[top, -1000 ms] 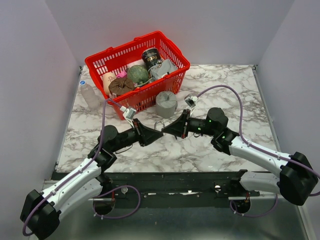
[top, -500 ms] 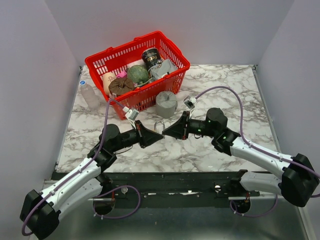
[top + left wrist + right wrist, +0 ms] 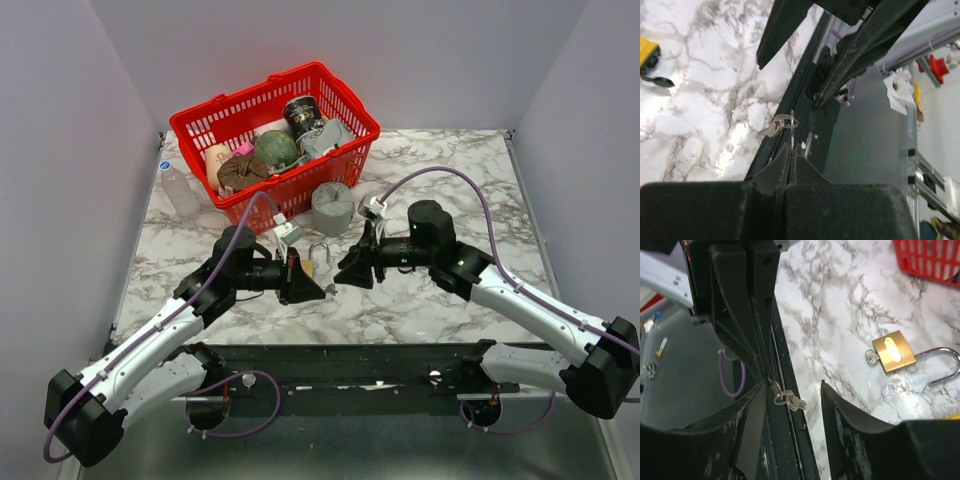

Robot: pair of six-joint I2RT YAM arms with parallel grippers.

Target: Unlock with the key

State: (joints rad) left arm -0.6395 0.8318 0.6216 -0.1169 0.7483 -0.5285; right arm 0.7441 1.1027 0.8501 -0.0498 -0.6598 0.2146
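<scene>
A brass padlock (image 3: 893, 351) lies on the marble table (image 3: 430, 170) with its shackle swung open and a small key stuck in its side; in the top view the padlock (image 3: 319, 257) sits between the two grippers. My left gripper (image 3: 790, 148) is shut on a ring of small keys (image 3: 784, 123), which dangle from its tips over the table's near edge. In the right wrist view the keys (image 3: 788, 399) hang between the spread fingers of my right gripper (image 3: 792, 386), which is open and touches nothing. From above, the left gripper (image 3: 306, 290) and right gripper (image 3: 350, 276) face each other.
A red basket (image 3: 345, 100) full of groceries stands at the back, a grey pot (image 3: 332, 207) in front of it and a clear bottle (image 3: 180, 192) at the left. A yellow item (image 3: 647, 52) lies near the padlock. The black frame rail (image 3: 350, 360) runs along the near edge.
My left gripper shut on the keys and drew back toward the near edge. My right gripper opened and let them go, backing slightly right.
</scene>
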